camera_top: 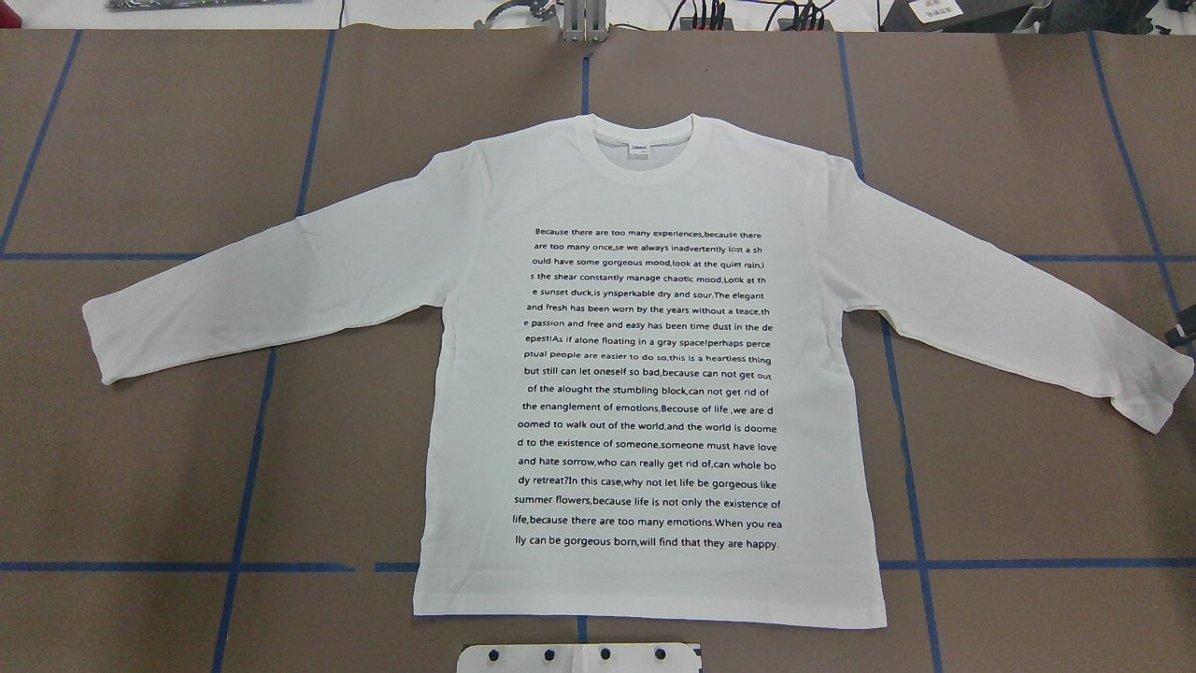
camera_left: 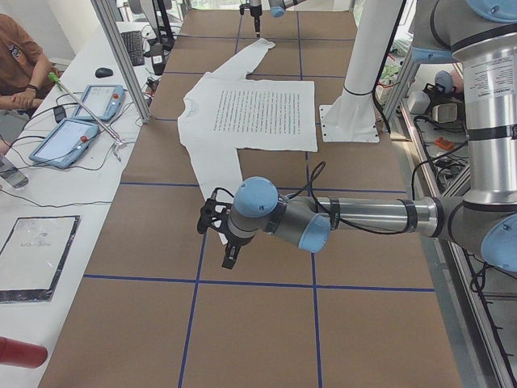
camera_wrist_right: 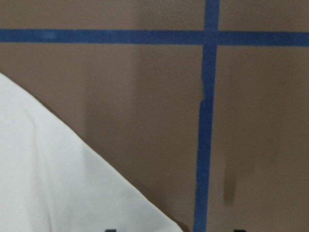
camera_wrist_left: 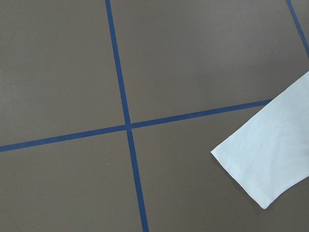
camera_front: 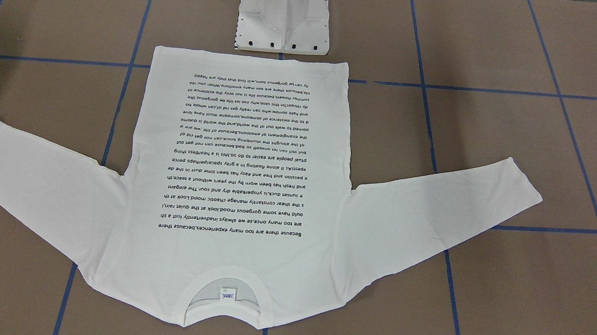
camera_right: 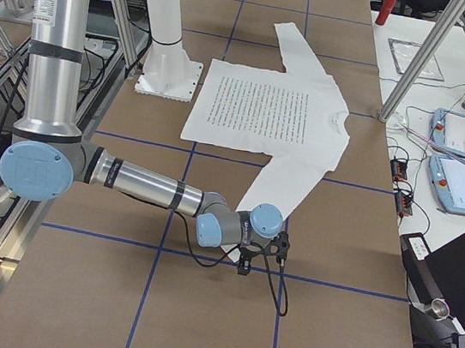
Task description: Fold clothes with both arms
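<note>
- Low in the middle of the left-end side view, the left gripper [camera_left: 228, 257] hangs well above the table [camera_top: 187, 140], right by the tip of the near sleeve. Its fingers are spread wide, but its own wrist cam shows no fingers at all.
- Then the right gripper [camera_right: 244, 266], lower middle of the right-end side view. It hovers by the other sleeve's end, and it's spread too.
- The left cuff [camera_wrist_left: 263, 164] sits in the lower right of the left wrist view, flat on the table. The right cuff [camera_wrist_right: 58, 183] fills the lower left of the right wrist view, also flat. Neither looks lifted.
- The T-shirt [camera_top: 645, 374] is dead centre of the overhead view, spread flat with the text side up. The neck is toward the top of the frame and the hem toward the bottom, near the white base [camera_front: 283, 17]. Its 2 sleeves angle out to either side.
- Progress, my read: 0 folds done. Sleeves and body are all left to do. With both arms parked at the cuffs, grabbing the sleeves looks like step 1.
</note>
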Tool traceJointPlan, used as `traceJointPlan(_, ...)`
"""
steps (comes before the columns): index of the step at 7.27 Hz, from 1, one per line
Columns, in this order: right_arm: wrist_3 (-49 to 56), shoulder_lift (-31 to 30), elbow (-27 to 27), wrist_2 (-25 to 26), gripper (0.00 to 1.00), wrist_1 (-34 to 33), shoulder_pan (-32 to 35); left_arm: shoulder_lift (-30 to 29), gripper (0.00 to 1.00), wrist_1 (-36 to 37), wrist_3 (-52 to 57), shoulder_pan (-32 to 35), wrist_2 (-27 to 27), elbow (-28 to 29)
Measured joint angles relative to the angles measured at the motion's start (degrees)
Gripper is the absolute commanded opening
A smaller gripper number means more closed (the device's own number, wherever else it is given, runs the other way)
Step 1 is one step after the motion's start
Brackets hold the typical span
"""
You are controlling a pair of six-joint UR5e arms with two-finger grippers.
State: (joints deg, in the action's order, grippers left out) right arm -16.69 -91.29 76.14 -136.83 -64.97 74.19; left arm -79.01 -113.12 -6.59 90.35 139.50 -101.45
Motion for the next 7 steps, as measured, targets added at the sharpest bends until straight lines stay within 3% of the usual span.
traceJointPlan(5,0.03,0.35,-1.14,-0.04,0.69,0.01,-1.34,0.0,1.0,0.0,0.08,0.0,-0.01,-0.07)
traceJointPlan(7,0.02,0.51,-1.26,0.01,0.5,-0.07,-1.89,0.0,1.0,0.0,0.09,0.0,-0.02,-0.07)
